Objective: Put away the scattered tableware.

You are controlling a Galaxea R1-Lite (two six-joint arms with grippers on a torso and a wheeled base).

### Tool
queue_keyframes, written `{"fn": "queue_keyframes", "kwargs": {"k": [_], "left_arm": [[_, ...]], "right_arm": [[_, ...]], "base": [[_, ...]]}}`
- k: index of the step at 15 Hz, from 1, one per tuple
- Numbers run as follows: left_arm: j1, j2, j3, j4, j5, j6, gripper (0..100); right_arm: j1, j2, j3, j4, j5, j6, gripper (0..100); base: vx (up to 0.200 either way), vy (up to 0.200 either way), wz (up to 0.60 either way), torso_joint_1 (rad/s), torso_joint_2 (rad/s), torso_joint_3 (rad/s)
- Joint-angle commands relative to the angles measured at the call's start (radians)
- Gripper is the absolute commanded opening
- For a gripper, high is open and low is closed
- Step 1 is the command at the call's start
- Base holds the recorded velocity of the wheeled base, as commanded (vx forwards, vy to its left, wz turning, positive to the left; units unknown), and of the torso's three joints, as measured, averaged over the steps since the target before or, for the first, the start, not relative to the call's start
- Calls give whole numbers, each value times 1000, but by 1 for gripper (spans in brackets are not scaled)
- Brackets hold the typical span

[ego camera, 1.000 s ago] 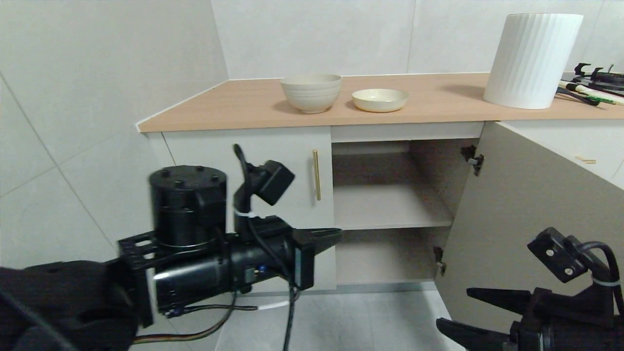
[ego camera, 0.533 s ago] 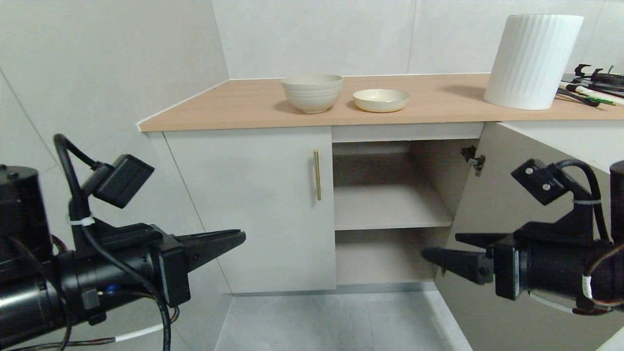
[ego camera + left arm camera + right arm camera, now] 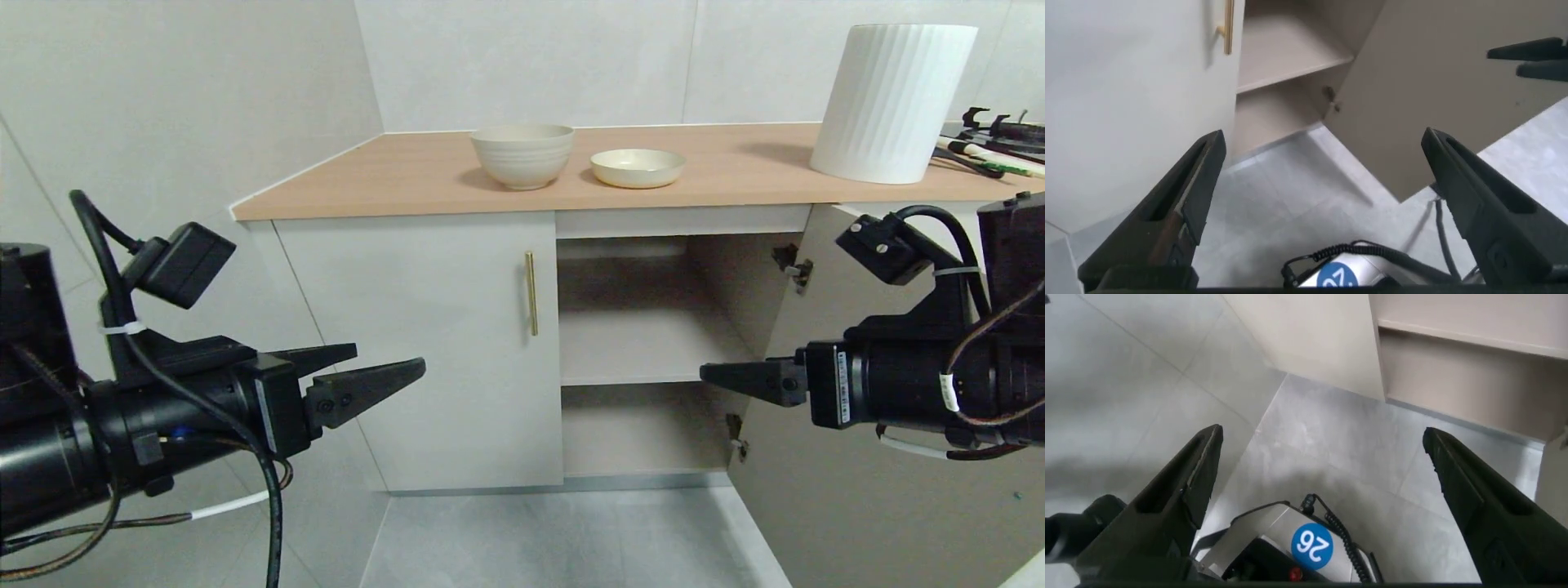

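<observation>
Presently left gripper (image 3: pixel 390 358) spread wide, empty; right gripper (image 3: pixel 714 376) likewise wide, empty, facing cabinet (image 3: pixel 653 347).

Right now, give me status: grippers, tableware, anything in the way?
Left gripper, right gripper: both open, holding nothing, low before the cabinet. Bowl and dish side by side on the counter. Open cabinet door close beside right gripper.

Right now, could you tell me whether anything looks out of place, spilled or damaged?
Nothing looks spilled or damaged. The bowl and small dish sit upright on the counter; the cabinet door stands open.
</observation>
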State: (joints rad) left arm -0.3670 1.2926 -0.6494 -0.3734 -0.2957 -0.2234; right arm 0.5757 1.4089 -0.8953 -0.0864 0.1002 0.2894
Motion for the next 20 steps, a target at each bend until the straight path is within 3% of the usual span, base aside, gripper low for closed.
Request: {"fn": "queue_keyframes", "kwargs": {"k": [1,7,20], "left_arm": [[2,34,-3,-1,3,-1,100],[14,25,-7,-4,38,1,100],[28,24,-16,-2,38,-2,100]], "right_arm": [[3,12,-1,-1,1,1,100],[30,8,22,-1,1,-3,100],[42,-11,67,-7,10,-10,100]], "base": [[0,0,0,0,0,0],[0,0,0,0,0,0],[200,0,0,4,1,2]]}}
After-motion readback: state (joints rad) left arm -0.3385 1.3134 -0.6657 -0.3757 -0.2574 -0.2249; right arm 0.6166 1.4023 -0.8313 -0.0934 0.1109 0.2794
